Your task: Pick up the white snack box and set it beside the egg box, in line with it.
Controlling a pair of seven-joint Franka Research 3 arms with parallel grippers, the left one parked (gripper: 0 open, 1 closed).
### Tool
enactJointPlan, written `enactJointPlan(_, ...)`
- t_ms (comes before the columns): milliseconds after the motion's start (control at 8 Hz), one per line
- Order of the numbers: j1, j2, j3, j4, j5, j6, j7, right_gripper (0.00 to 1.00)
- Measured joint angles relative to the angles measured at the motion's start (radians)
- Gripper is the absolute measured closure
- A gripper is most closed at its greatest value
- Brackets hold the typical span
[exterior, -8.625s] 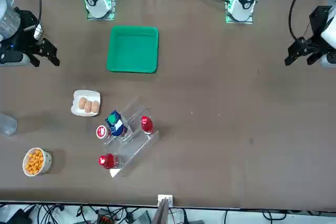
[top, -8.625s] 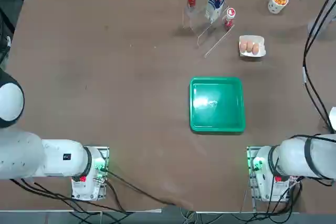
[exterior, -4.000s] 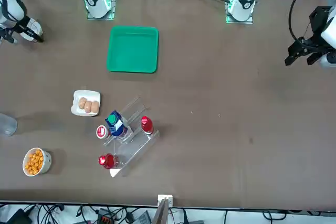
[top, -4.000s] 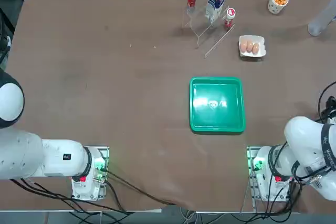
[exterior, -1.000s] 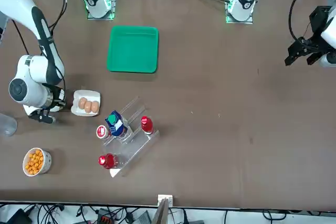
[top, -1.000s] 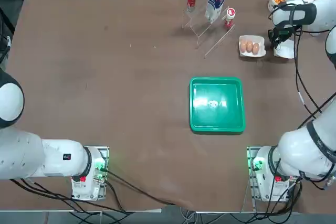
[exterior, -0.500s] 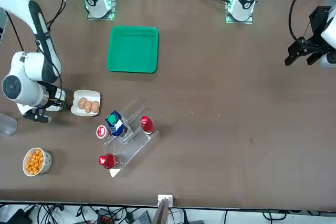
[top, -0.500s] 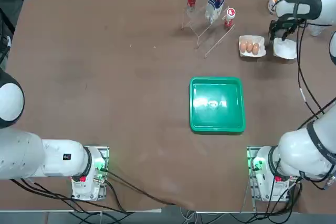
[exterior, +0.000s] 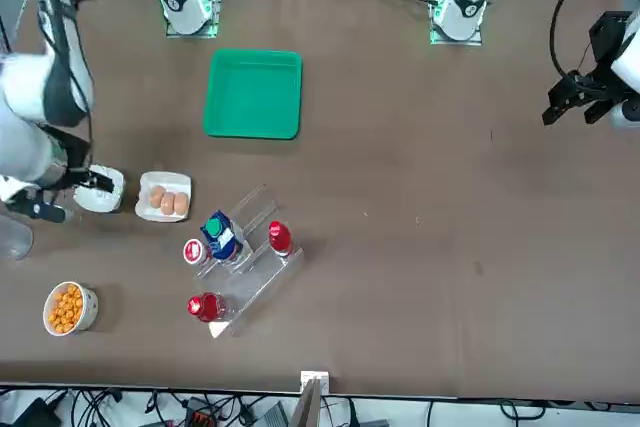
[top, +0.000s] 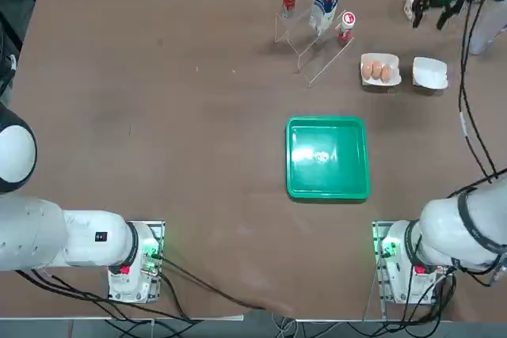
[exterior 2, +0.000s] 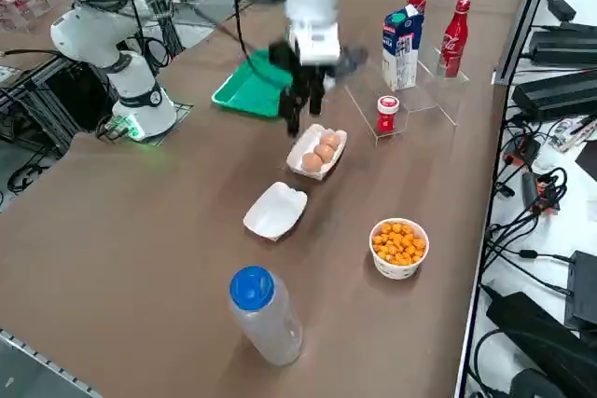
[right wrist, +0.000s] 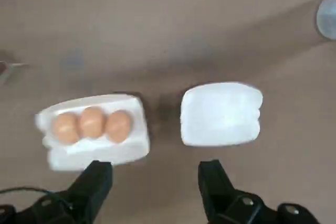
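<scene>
The right gripper (right wrist: pixel 152 182) hung above the bench, fingers (right wrist: pixel 212 179) spread and empty. Below them the snack box (right wrist: pixel 221 113) lay just beside the egg box (right wrist: pixel 92 129), roughly in line. I'd lift straight up, touching neither.

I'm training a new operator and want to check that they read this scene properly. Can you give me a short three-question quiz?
1. True or false: the right gripper holds the white snack box.
2. What lies right beside the white snack box? A green tray; B egg box; C red bottle.
3. Fill in: the right gripper's fingers are ____.

Key: 1 false, it lies on the table; 2 B; 3 open, raised above both boxes.
</scene>
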Motion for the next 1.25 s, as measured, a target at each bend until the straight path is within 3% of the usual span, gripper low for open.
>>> enactJointPlan(250,0.000,-0.005,0.001,0.169,0.060,-0.229,-0.097,0.00)
enactJointPlan(500,0.001,-0.003,0.025,0.285,0.087,-0.419,-0.217,0.00)
enactJointPlan(750,0.036,-0.011,0.036,0.437,0.118,-0.531,-0.307,0.00)
enactJointPlan(875,0.083,-0.038,0.028,0.457,0.119,-0.541,-0.317,0.00)
enactJointPlan(1000,0.153,-0.078,0.004,0.415,0.119,-0.511,-0.303,0.00)
enactJointPlan(1250,0.229,-0.191,-0.019,0.204,0.119,-0.332,-0.212,0.00)
